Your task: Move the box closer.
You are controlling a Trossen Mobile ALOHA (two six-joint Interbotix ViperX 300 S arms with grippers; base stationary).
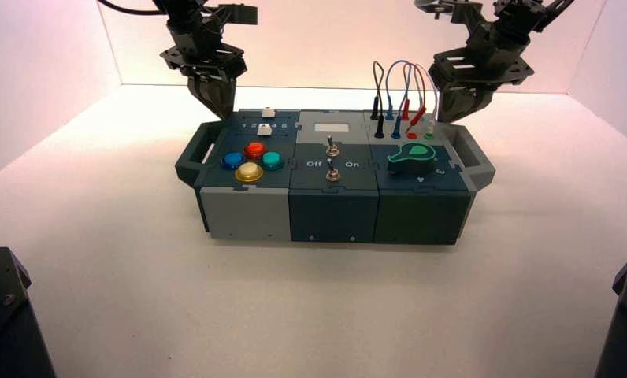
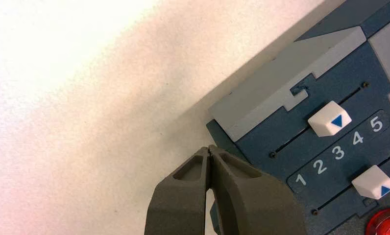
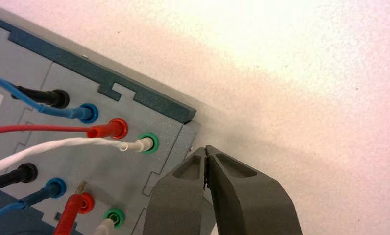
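The fingers (image 2: 232,196) of the left gripper (image 2: 208,148) are pressed together, with nothing between them; in the high view they are at the box's far left corner, beside the end handle (image 1: 191,161). The right gripper (image 3: 206,149) has its fingers pressed together too, at the far right corner, beside the right end handle (image 1: 472,157). Whether either one touches the box cannot be told.

Between the two grippers lies the box (image 1: 332,216), in the middle of the surface (image 1: 239,315), its long side running left to right. Nearest the left gripper are two white sliders (image 2: 329,119) with blue arrow marks, beside a scale lettered 1 2 3 4 5; the farther slider stands by the 3 and 4. In front of them sit four push buttons: red (image 1: 254,150), blue (image 1: 233,161), green (image 1: 272,161) and yellow (image 1: 249,172).

Next to the right gripper, looped wires (image 3: 46,128) in black, blue, red and white rise from coloured sockets at the far right part of the box, standing close along that gripper's inner side. In front of the wires is the green knob (image 1: 411,157). Two toggle switches (image 1: 333,169) stand in the middle, with a pale rectangular panel (image 1: 332,127) behind them. Bare surface lies in front of the box, between it and the dark parts (image 1: 7,315) at the near corners.
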